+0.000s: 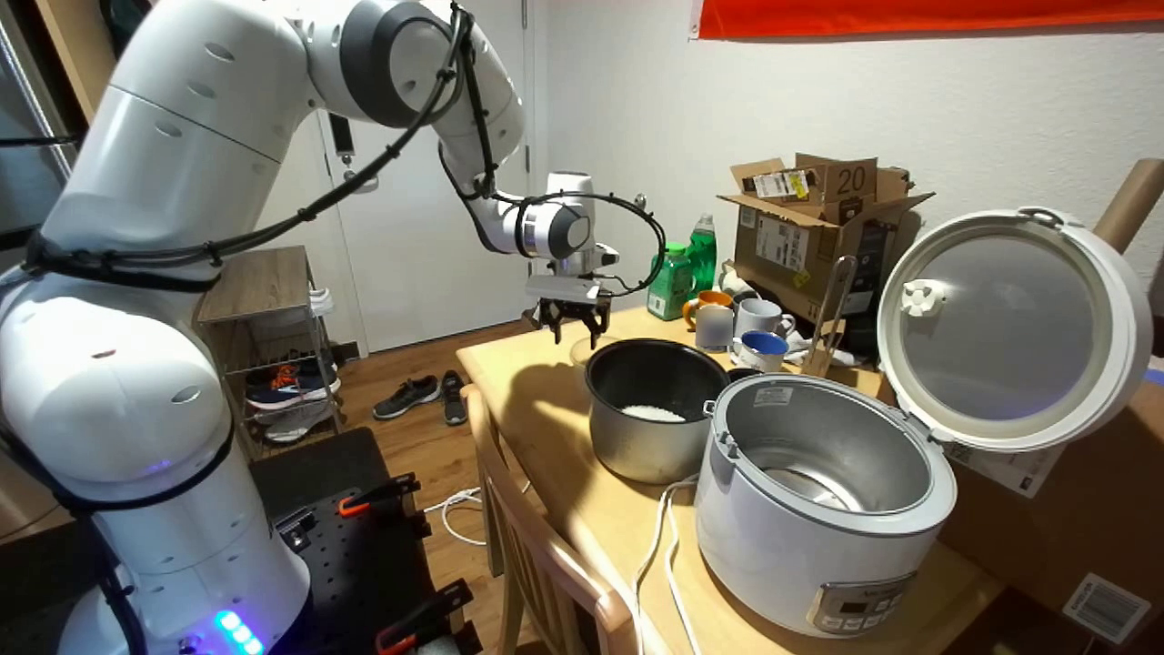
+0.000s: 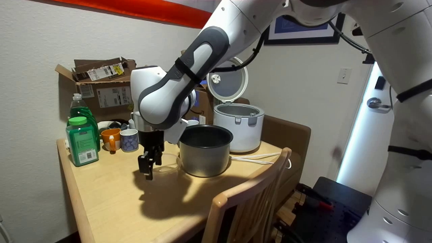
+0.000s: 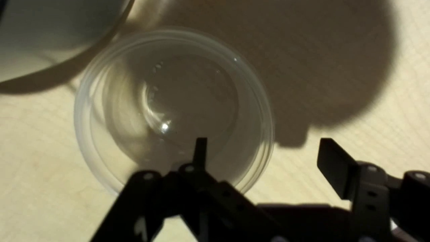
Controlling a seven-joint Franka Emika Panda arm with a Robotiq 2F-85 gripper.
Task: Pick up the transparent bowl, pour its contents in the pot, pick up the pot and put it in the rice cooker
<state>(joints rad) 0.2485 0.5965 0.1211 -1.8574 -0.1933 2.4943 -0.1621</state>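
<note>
Light-wood table (image 2: 111, 206) carries the setup. Rice cooker (image 1: 800, 555) stands on it, lid (image 1: 1009, 318) raised. Pot (image 1: 637, 448) on table, near cooker. Gripper (image 3: 263, 153) hangs above table, jaws spread apart. Transparent bowl (image 3: 188, 97) sits on table just beside pot; gripper partly covers it in wrist view. White rice (image 1: 652, 414) lies in pot. Few grains (image 3: 157, 67) show inside bowl.

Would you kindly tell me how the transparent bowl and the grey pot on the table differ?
The transparent bowl lets the tabletop show through, while the grey pot is opaque metal, black inside.
The bowl looks smaller and shallower; the pot looks wider and taller.
Only a few pale grains show in the bowl, whereas the pot holds a bed of white rice.
Both are round, lidless and upright on the table.
</note>
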